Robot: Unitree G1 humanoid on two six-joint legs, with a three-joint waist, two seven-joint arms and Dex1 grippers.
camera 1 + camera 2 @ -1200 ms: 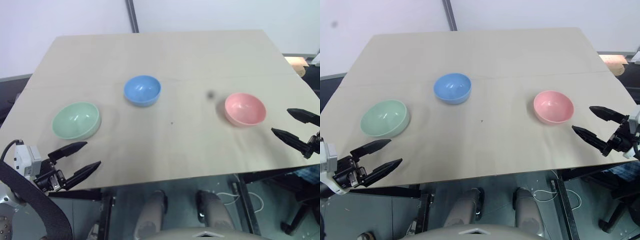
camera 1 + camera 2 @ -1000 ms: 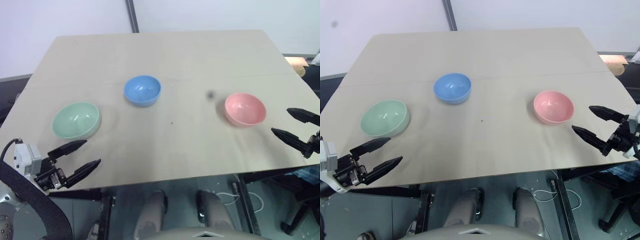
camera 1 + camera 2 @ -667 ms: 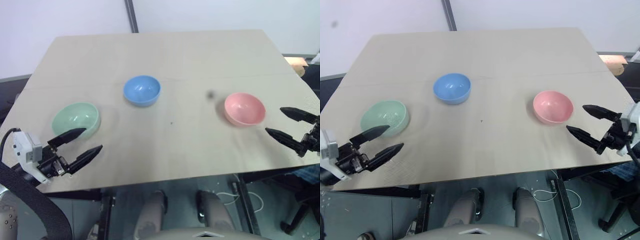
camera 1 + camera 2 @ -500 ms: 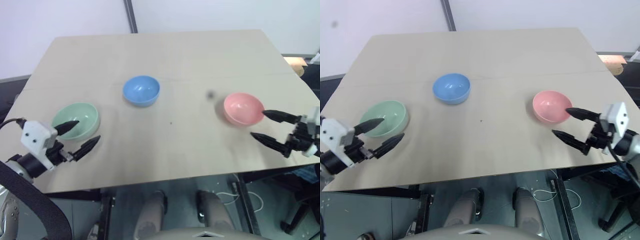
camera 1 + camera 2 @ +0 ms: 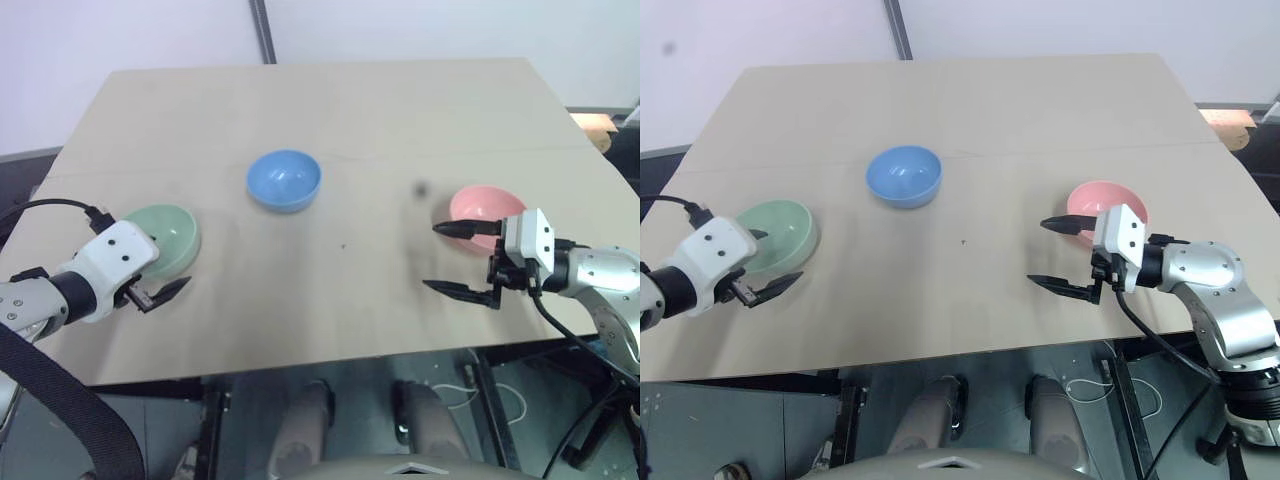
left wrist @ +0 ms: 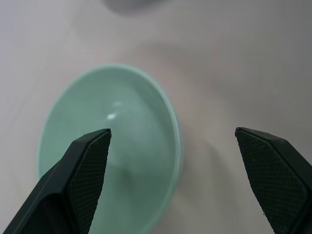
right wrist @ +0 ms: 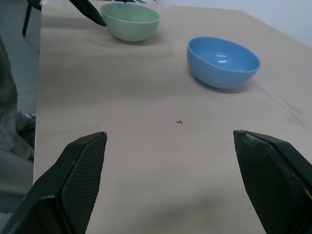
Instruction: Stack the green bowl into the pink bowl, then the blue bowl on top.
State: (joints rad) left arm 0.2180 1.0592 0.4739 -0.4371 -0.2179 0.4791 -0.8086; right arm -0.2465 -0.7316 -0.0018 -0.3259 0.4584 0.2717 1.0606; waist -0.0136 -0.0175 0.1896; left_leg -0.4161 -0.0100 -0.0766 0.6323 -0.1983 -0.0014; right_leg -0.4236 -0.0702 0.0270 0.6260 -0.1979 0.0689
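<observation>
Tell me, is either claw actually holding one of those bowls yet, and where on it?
No, nothing is held. The left claw is open, one finger over the green bowl. The right claw is open beside the pink bowl.

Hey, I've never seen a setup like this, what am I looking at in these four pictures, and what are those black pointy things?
It is a two-armed robot at a light wooden table. Two pictures look down from cameras on its head; the other two look out from cameras on its wrists. The black points are its two-fingered grippers. On the table stand three smooth round bowls, apart from one another: a pale mint-green bowl, a sky-blue bowl and a salmon-pink bowl. The left gripper is open at the green bowl, one finger over its hollow. The right gripper is open beside the pink bowl. Nothing is held.
</observation>
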